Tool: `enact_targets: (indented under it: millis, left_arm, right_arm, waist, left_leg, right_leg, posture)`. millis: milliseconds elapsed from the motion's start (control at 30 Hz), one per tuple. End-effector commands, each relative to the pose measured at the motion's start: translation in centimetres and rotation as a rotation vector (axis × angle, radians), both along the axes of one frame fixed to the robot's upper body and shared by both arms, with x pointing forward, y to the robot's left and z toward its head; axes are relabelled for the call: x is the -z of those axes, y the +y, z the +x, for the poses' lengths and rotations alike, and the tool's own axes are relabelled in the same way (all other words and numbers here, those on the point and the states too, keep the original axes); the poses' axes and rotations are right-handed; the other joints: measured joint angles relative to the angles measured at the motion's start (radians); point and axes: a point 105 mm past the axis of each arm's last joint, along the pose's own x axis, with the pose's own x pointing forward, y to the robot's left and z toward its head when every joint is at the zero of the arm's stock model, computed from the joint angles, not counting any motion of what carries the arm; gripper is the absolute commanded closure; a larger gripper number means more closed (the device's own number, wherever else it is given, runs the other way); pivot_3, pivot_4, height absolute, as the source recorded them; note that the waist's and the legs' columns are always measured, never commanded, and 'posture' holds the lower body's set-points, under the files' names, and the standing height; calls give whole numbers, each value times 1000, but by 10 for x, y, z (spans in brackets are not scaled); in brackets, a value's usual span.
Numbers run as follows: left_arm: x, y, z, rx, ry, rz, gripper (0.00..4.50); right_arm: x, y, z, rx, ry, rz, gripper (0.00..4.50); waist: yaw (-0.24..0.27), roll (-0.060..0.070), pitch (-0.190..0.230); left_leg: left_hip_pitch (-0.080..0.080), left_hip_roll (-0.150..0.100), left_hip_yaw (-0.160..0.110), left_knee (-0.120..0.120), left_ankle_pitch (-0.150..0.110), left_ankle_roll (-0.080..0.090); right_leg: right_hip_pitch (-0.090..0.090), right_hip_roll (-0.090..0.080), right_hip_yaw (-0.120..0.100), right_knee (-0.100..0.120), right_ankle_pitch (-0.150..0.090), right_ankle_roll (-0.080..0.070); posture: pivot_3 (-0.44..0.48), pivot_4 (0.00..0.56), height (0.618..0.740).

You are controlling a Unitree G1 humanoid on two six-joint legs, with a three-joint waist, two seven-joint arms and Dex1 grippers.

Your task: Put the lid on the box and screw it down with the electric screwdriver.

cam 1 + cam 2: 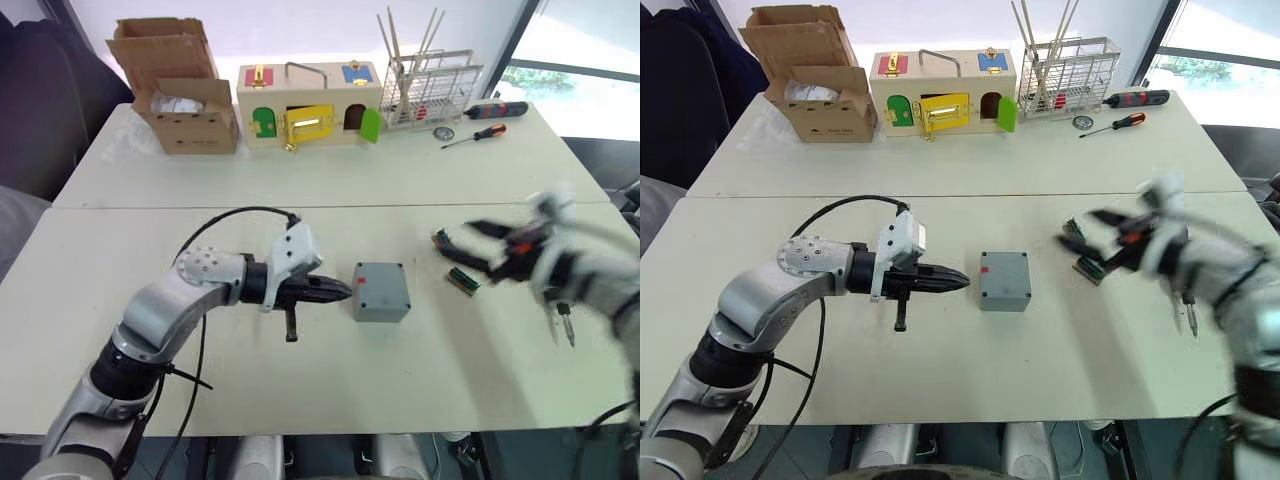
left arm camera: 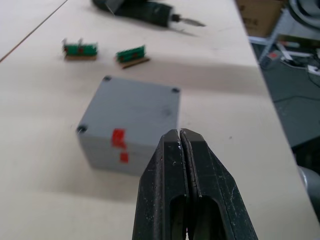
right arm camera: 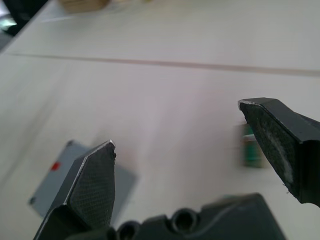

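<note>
The lid (image 1: 380, 291) is being seen seated on the box (image 2: 107, 155). At its 9 o'clock, the left gripper (image 1: 343, 291) is being kept pressed together, empty. At 3 o'clock, the right gripper (image 1: 468, 247), apparently empty, is being held spread wide.

Item count, work surface:

- Grey plastic box (image 1: 381, 291) with lid fitted: one.
- Small green circuit boards (image 1: 463, 281): two.
- Electric screwdriver (image 2: 150, 11): one.
- Red-and-black hand screwdriver (image 1: 476, 134): one.
- Cardboard box (image 1: 180, 88): one.
- Wooden box with coloured doors (image 1: 307, 104): one.
- Wire rack (image 1: 430, 88): one.
- Tables (image 1: 330, 170): two, set edge to edge.
</note>
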Motion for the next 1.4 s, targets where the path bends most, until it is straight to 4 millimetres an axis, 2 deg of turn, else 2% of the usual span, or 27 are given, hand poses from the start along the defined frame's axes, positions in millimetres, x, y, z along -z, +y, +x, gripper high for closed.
enact_targets:
  millis: [33,133,267,467,633,1000,1100,1300,1400]
  left_arm:
    - [-9,-13,-17,120,-83,-7,4500]
    - [-6,-21,-27,166,-91,-16,4500]
    - [-1,-27,-29,173,-108,-18,4500]
    - [4,-32,-38,165,-103,-20,4500]
    - [7,-36,-53,132,-52,-46,4500]
    - [14,-28,-55,-17,-12,-22,4500]
    - [15,-24,-53,-52,-12,-11,4500]
    - [15,-9,-47,-122,-21,28,4500]
    - [15,-3,-44,-139,-29,48,4500]
  right_arm:
    - [-9,-33,-2,81,129,-26,21]
    - [-4,-55,-9,108,295,-48,21]
    - [29,-95,-13,276,547,-134,21]
    - [51,-122,-6,343,681,-199,21]
    - [59,-122,12,397,720,-129,21]
    - [90,-113,22,353,816,-282,21]
    - [96,-111,24,349,823,-308,751]
    - [104,-100,32,336,817,-305,2615]
    - [108,-99,31,331,835,-307,2617]
  waist:
    - [-2,0,0]
    - [-5,1,0]
    - [-11,1,0]
    - [-15,2,0]
    - [-26,2,0]
    - [-27,3,0]
    - [-27,3,0]
    - [-29,3,0]
    - [-31,3,0]
  left_leg:
    - [0,0,0,0,0,1]
    - [1,1,0,-1,-2,4]
    - [0,1,1,0,-2,4]
    - [0,0,2,0,0,0]
    - [-1,0,2,0,1,-1]
    - [0,0,2,0,2,-3]
    - [0,0,3,0,2,-4]
    - [1,0,3,0,2,-4]
    - [1,0,3,0,2,-4]
  right_leg:
    - [0,0,0,0,0,0]
    - [-1,1,0,0,0,0]
    - [-1,1,1,0,0,0]
    - [-2,0,2,-1,0,0]
    - [-2,0,2,-1,0,0]
    - [-1,0,2,0,0,0]
    - [-1,0,2,1,0,0]
    - [-1,1,1,2,0,0]
    - [0,1,1,1,0,0]
  posture:
    - [0,150,728]
    - [0,150,728]
    - [0,150,728]
    - [0,150,728]
    - [0,150,728]
    - [0,150,728]
    - [0,150,728]
    - [0,150,728]
    - [0,150,728]
